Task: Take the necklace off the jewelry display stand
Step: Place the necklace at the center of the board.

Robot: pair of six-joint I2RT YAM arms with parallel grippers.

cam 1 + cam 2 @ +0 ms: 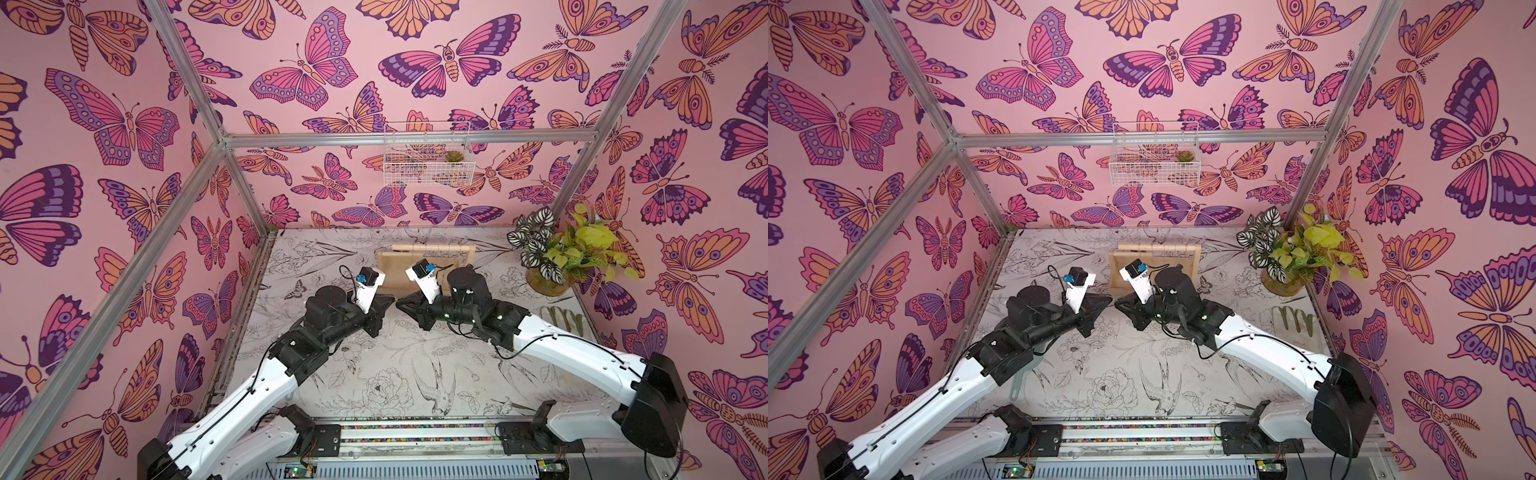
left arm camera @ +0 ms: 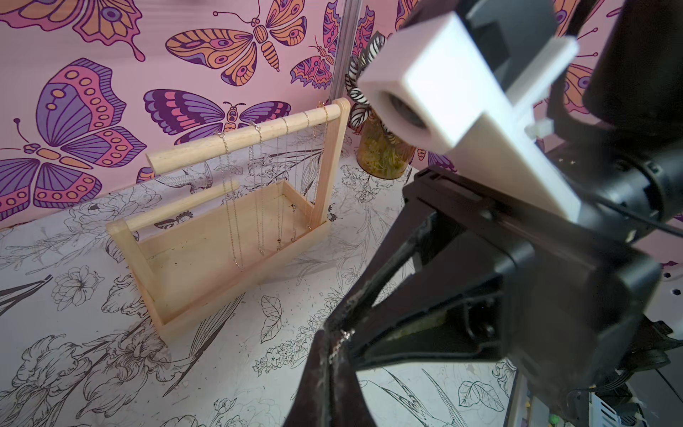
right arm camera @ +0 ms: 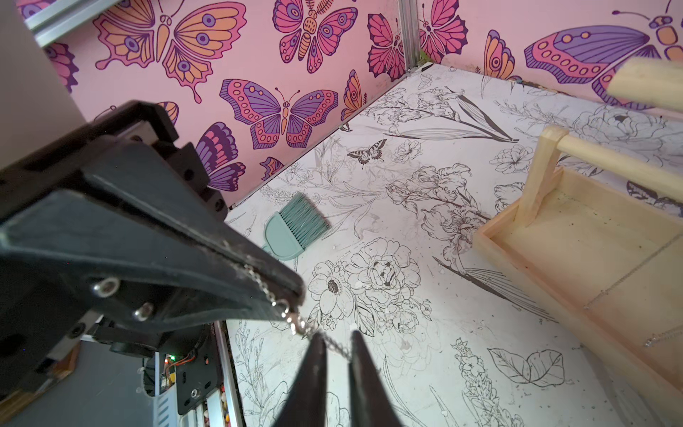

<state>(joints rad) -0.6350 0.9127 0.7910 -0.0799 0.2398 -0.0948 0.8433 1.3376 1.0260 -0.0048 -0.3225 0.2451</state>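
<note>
Mid-bench (image 1: 374, 365): your left pincer (image 3: 292, 308) clenched on necklace (image 3: 297, 325), clasp end poking past tip, likely offered for regrasp. Right pincer (image 3: 337, 335) tip-to-tip at 3 o'clock, parted, chain crossing gap unpinched. Jewelry display stand (image 2: 192, 266) beyond at 12 o'clock, apart from both; other chains (image 2: 260, 192) hang from crossbar (image 2: 244, 138).

Floral-print table (image 1: 415, 349), jewelry display stand (image 1: 391, 272), potted plant (image 1: 545, 283), teal brush (image 3: 292, 229)

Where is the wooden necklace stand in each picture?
In both top views: the jewelry display stand is at the back of the table, beyond the arms, partly hidden by the right arm.
Left wrist: the stand is left of middle, in full view.
Right wrist: the stand is at the right edge, cut off.
Shared landmark: the flower-print table beneath it.
</note>
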